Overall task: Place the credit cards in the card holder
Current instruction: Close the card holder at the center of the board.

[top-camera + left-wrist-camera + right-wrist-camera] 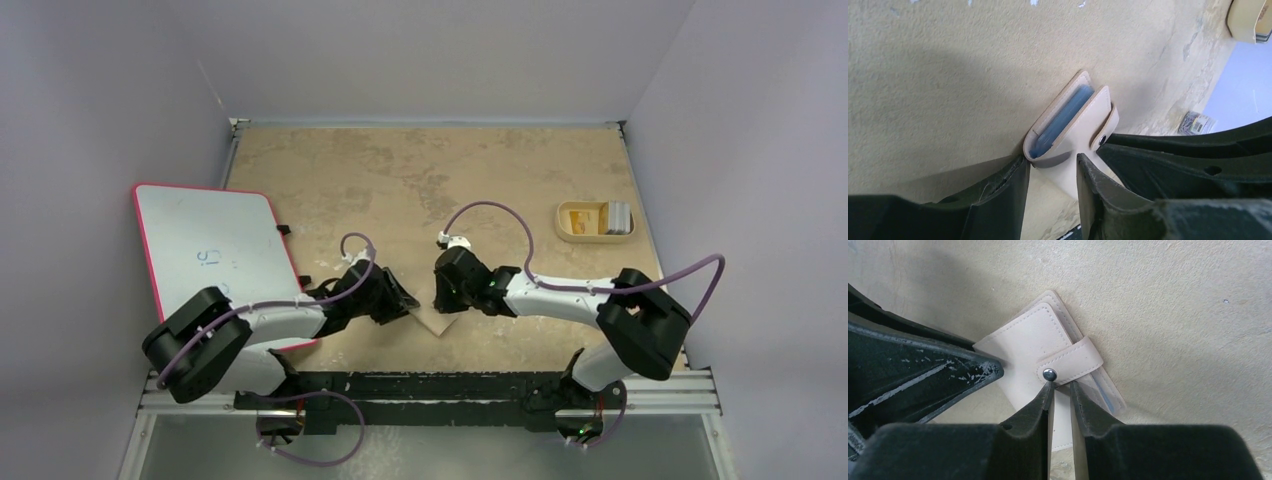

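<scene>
Card holder [437,322] is found lying flat on the surface [420,170], near the front edge, between the two arms. It is folded over; the strap [1071,362] is laid across the front flap with the metal snap button [1049,374] on it. Light-blue lining [1063,122] is seen along one open side in the left wrist view.

Left gripper [1053,160] is set low at the holder's near end. Its jaws are held moderately apart, and the holder's edge lies between the tips. One tip is seen at a corner of the holder; no firm clamp is seen.

Right gripper [1061,386] is placed at the strap from the other side. Its jaws are drawn narrow, with a slim gap seen between them. One fingertip is seen right at the snap button. Whether the strap edge is pinched cannot be told.

Credit cards [619,217] are kept in a shallow tan tray [570,225] at the far right, well apart from the holder; gold and pale ones are noted.

A pink-edged whiteboard [215,250] is noted at the left.
</scene>
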### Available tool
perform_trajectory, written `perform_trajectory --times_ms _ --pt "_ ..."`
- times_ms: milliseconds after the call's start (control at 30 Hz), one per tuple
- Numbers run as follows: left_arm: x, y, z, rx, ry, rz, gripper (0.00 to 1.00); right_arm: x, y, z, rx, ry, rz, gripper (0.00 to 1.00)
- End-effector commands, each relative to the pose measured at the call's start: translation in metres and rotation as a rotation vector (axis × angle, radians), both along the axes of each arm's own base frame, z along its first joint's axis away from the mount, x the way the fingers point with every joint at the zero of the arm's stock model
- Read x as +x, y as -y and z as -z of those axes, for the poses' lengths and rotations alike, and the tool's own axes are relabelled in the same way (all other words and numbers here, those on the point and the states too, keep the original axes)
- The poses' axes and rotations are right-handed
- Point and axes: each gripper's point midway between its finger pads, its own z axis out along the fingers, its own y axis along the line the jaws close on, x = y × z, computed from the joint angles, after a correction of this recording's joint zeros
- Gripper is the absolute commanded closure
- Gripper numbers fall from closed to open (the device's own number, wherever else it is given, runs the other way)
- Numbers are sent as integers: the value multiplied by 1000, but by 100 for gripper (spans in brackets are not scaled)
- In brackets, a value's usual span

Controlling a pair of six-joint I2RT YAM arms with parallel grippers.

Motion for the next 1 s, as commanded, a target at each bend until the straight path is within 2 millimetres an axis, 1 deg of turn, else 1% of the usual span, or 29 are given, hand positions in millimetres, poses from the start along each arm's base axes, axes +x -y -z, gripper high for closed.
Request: perform_trajectory --times_ms 0,100,200,300,367,467,500,533,667,800,967 --pt "19 7 -6 8 60 -21 63 -10 7 10 -5 -45 30 81" --pt "28 9 -10 27 84 -27 70 -10 6 10 3 -42 32 81" --pt "34 7 -14 68 103 -28 81 -8 3 6 12 -33 28 81" --pt "43 7 -20 81 115 -15 93 -4 1 -6 13 -11 21 78" --pt "46 7 -21 66 102 2 99 2 0 -21 12 19 19 75" --pt "48 6 -21 56 86 30 100 10 0 -47 20 69 28 73" --pt "48 8 -22 56 84 53 100 9 0 -52 27 72 23 72" --pt "48 9 -22 66 78 77 100 9 0 -55 27 76 9 72" --pt "47 11 -14 125 56 161 100 23 1 -65 19 116 9 69" --pt "45 13 -8 155 46 214 100 35 -2 -68 83 120 -4 71" --pt "48 10 -7 191 54 221 100 48 -1 -54 122 79 -19 72"
